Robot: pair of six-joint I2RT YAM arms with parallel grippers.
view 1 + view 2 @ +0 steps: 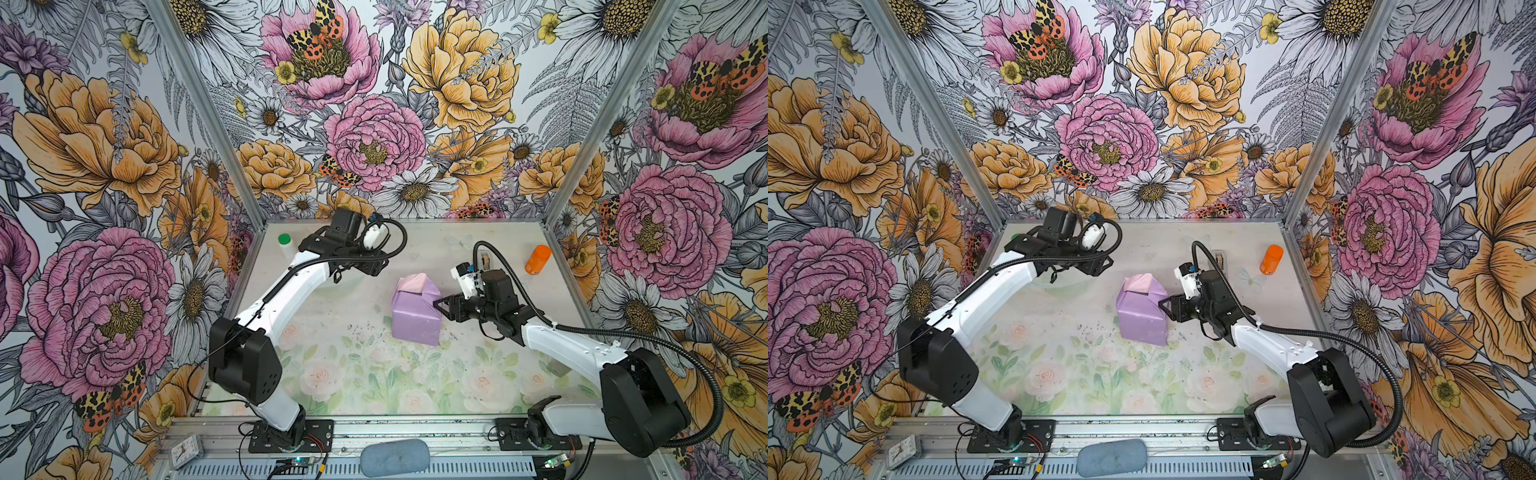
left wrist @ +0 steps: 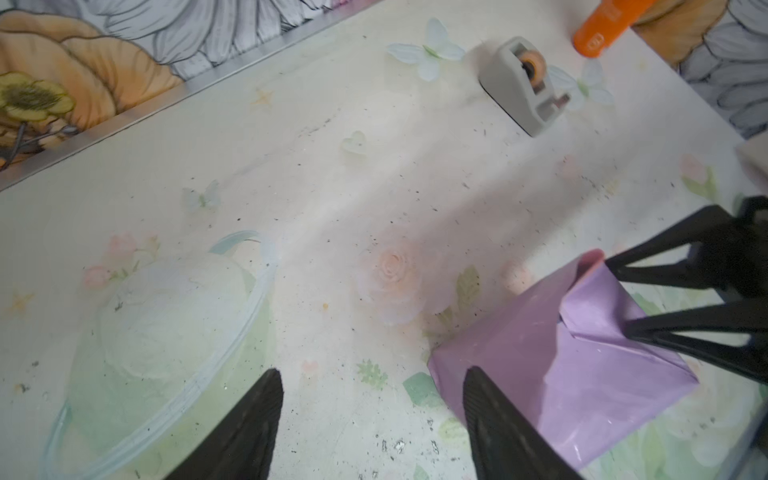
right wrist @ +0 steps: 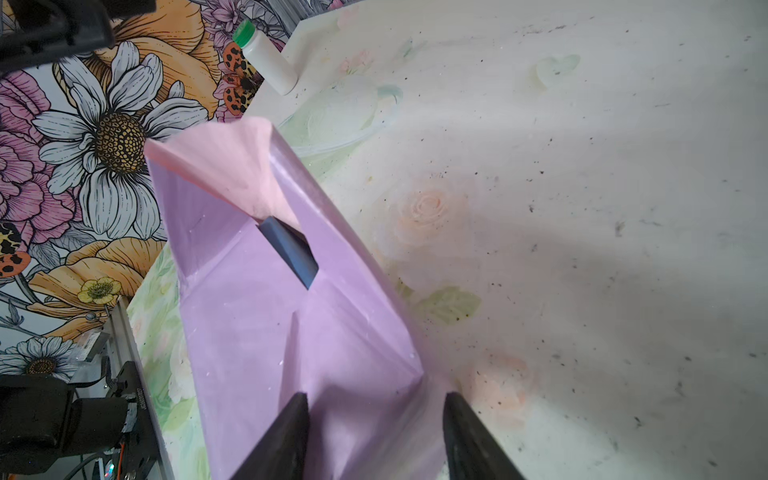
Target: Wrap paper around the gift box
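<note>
Black ribbed fingers (image 2: pixel 249 424) of the left gripper (image 2: pixel 372 374) sit closest in the left wrist view. They are spread wide with nothing between them, moving high above the table, behind-left of the parcel. Parcel = matte navy-blue square gift box (image 3: pixel 291 253) inside the thin paper (image 1: pixel 415 320), which is lilac outside and pale pink on its inner side. Only a navy sliver shows through a gap in the folds.

Right gripper (image 3: pixel 376 399): jaws half spread, tips against the folded end of the paper on the box's right side. It looks like pressing, not pinching, as far as I can tell. Raised pink flap (image 1: pixel 409 282) stands loose at the box's far end.

Step, my read: closing the ends. To do it well:
- Hold the right tips on the fold so it doesn't spring.
- Bring the left gripper onto the raised flap.
- Crease the flap tight along the box edge and cover the navy gap.
- Then tape.

Containers:
- Grey plastic tape dispenser (image 2: pixel 523 83), behind the box, tape roll in it.
- White plastic bottle with green cap (image 1: pixel 284 245), behind-left of the box, capped, contents hidden.
- Orange plastic cylinder (image 1: pixel 537 259), behind-right of the box, contents hidden.
- Box lid is hidden by the paper, contents unknown.
</note>
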